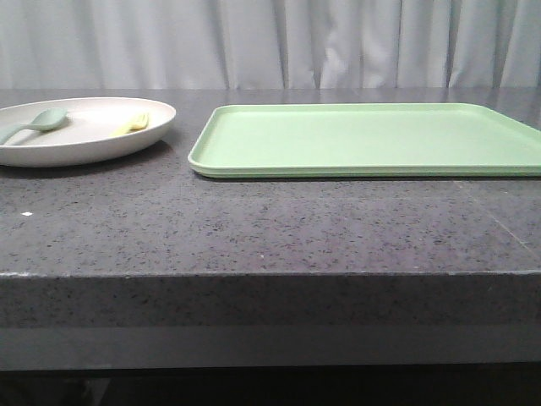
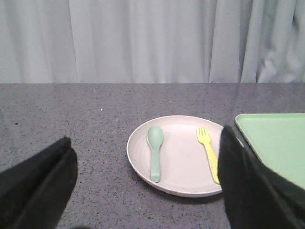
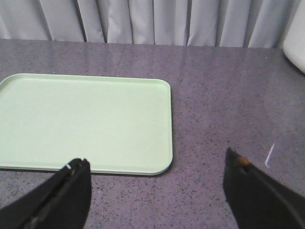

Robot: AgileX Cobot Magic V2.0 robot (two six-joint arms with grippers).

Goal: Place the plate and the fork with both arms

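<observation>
A dark speckled stone table (image 1: 254,228) fills the foreground in the front view, its near edge bare. No arm shows in this view. Farther back on the left sits a round off-white plate (image 1: 93,139), and just beside it on the right, apart from it, lies a flat pale green tray (image 1: 372,139). Grey curtains (image 1: 270,42) hang behind.

On the plate lie a small yellow fork (image 2: 208,151) and a grey-green spoon (image 2: 155,150), side by side and apart, handles toward the robot.

The plate looks light, stiff and smooth, likely slippery; its raised rim seems the best place to pinch. The fork looks very light and thin, lying flat, so the middle of its handle is probably the spot, gripped across its width.

The left gripper (image 2: 147,191) hangs near the plate on the robot's side, fingers spread wide and holding nothing. The right gripper (image 3: 157,193) hangs off the tray's near right corner, also spread wide and empty. Both are aimed forward and slightly down over the table
</observation>
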